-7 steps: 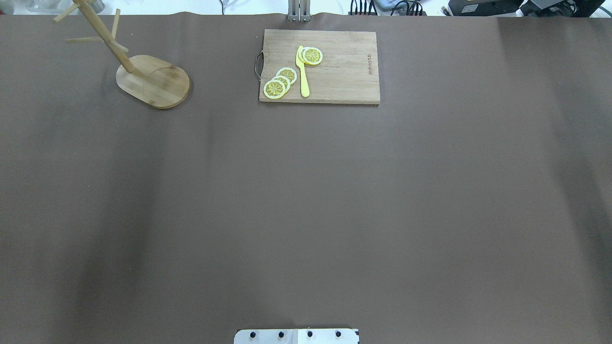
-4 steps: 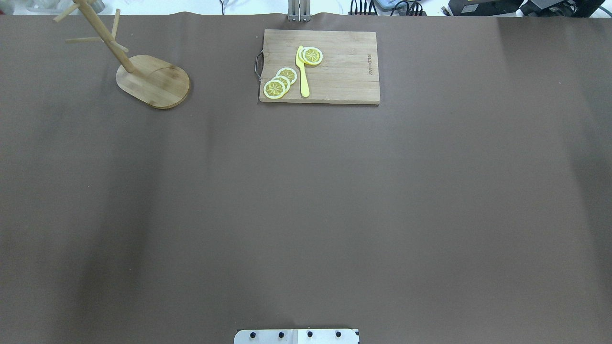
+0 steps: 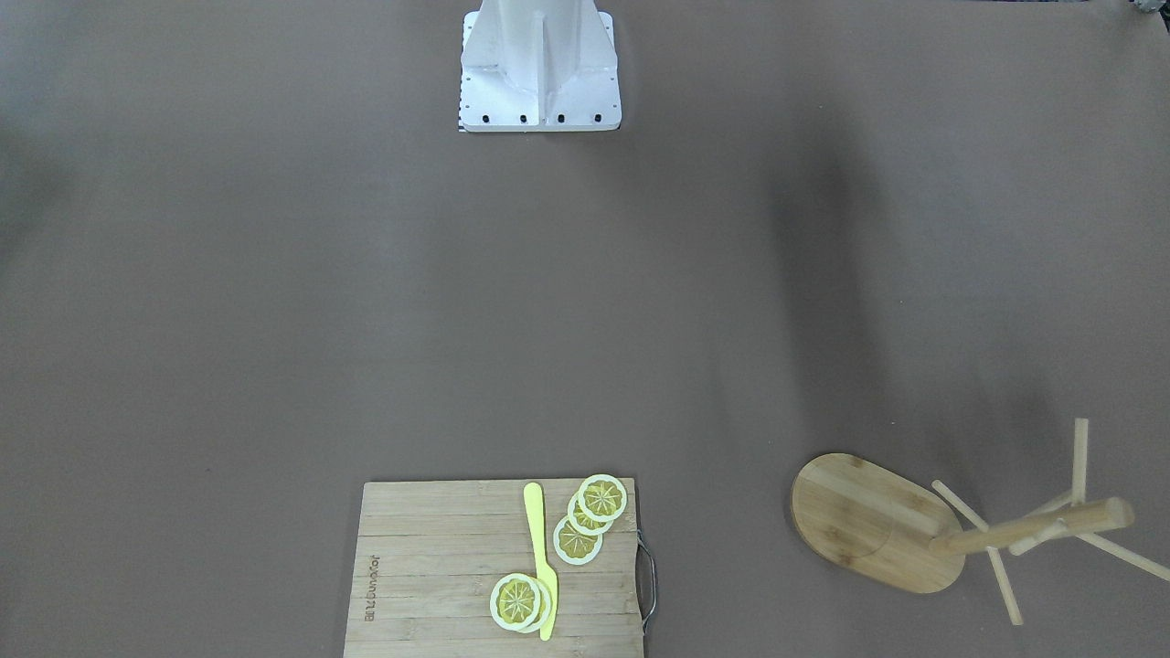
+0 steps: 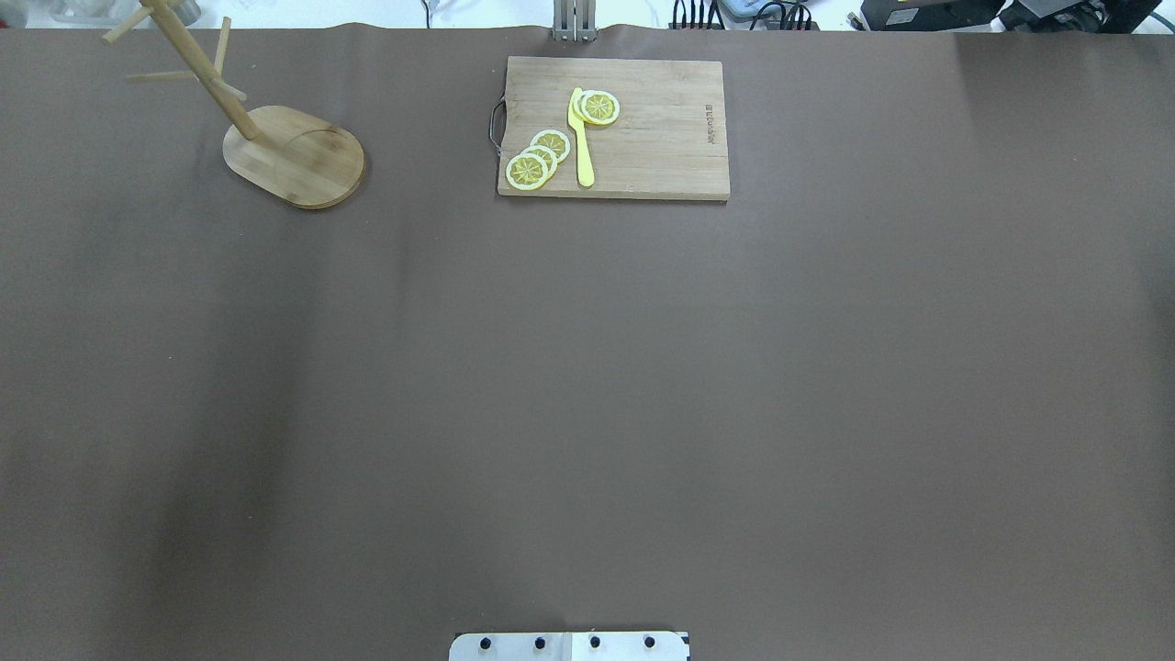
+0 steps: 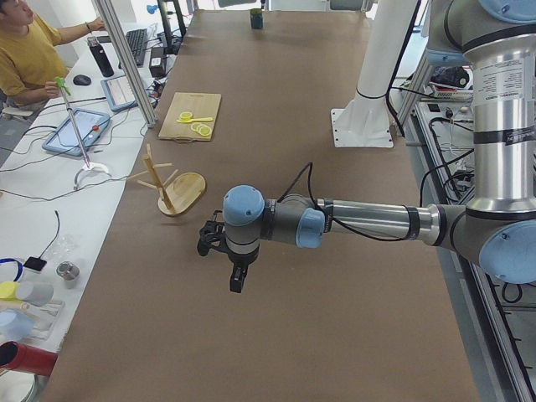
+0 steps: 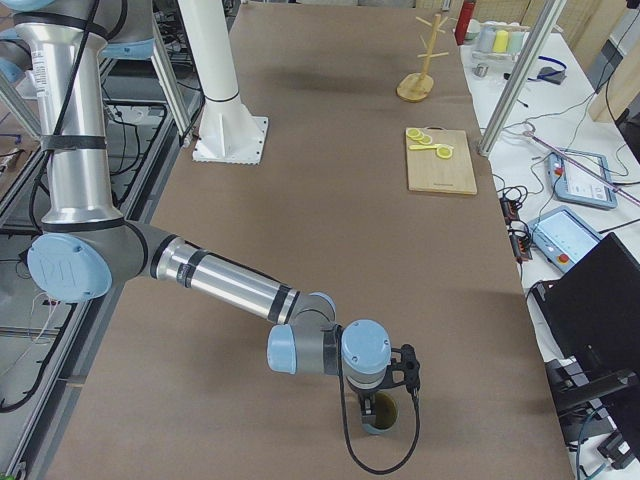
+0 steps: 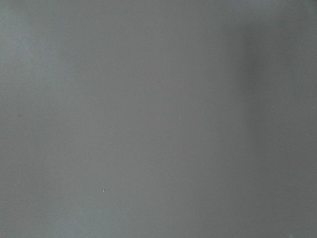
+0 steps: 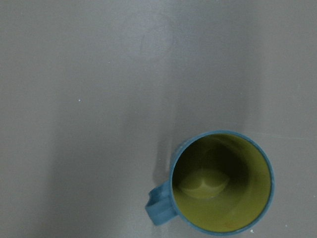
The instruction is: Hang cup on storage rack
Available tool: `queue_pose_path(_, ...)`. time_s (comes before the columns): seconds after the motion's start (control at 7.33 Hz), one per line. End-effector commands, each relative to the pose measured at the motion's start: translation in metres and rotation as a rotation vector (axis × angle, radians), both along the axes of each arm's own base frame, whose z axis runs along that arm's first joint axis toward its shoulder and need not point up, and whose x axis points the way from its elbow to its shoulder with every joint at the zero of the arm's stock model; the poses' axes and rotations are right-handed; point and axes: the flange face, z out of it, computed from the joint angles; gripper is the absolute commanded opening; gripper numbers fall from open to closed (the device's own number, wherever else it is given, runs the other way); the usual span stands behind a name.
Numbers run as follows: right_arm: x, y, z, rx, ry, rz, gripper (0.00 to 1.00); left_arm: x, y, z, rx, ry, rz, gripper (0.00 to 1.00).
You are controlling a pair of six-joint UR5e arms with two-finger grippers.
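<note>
Hanging just above the cup [image 8: 223,183], the right tool [image 6: 378,398] is at the tabletop's [image 4: 587,413] right end, close to that end's edge. Only the side view shows it, and there its fingers blur into the cup's mouth, so I cannot tell whether they are apart or together. The cup stands upright, mouth up, at 5 o'clock in the right wrist view. Its handle is at 8 o'clock and its lower rim is just inside the frame. Bare tabletop lies round the rest of it.

The left tool [image 5: 237,283] hangs over bare tabletop toward the left end, with room on every side. Its fingers are too small and dark to read as apart or together, and its wrist view gives only blank surface.

From overhead, a wide bare stretch runs from the mount [image 4: 569,646] at 6 o'clock to the far edge. The board [image 4: 661,138] lies at 12 o'clock, just short of that edge, carrying lemon slices [image 4: 528,172] and a yellow knife [image 4: 584,161]. The rack [image 4: 294,156] stands at 11 o'clock near the far edge, well apart from the board, with its top cut off by the frame.
</note>
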Motion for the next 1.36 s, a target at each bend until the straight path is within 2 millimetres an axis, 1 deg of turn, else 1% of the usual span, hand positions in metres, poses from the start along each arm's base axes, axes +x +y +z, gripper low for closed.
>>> queue_pose_path(0.0,0.007,0.002,0.027,-0.035,0.001,-0.003,0.99,0.000,0.000,-0.002,0.003,0.001,-0.001,0.98)
queue_pose_path(0.14,0.009,-0.002,0.026,-0.034,0.015,-0.002,0.99,0.000,0.001,-0.001,0.000,0.001,-0.001,0.98)
queue_pose_path(0.27,0.013,0.001,0.039,-0.060,0.064,-0.004,0.99,-0.001,0.003,-0.003,0.004,0.002,-0.003,0.98)
queue_pose_path(0.41,0.014,-0.006,0.043,-0.077,0.065,0.000,0.99,-0.001,0.005,-0.004,0.006,0.002,-0.003,0.98)
queue_pose_path(0.55,0.017,-0.014,0.040,-0.082,0.066,0.014,0.98,-0.001,0.005,-0.004,0.006,0.002,-0.003,0.98)
queue_pose_path(0.68,0.022,-0.026,0.033,-0.116,0.062,0.069,0.97,-0.001,0.004,-0.006,0.011,0.003,-0.003,0.98)
queue_pose_path(0.82,0.023,-0.031,0.035,-0.134,0.060,0.086,0.97,-0.001,0.004,-0.006,0.011,0.003,-0.003,0.98)
queue_pose_path(0.95,0.023,-0.029,0.040,-0.147,0.059,0.088,0.97,-0.001,0.004,-0.008,0.014,0.003,-0.003,0.98)
queue_pose_path(1.09,0.022,-0.027,0.044,-0.164,0.057,0.094,0.92,-0.001,0.004,-0.008,0.014,0.004,-0.002,0.98)
queue_pose_path(1.23,0.022,-0.025,0.050,-0.182,0.056,0.099,0.92,0.000,0.004,-0.008,0.014,0.004,-0.001,0.98)
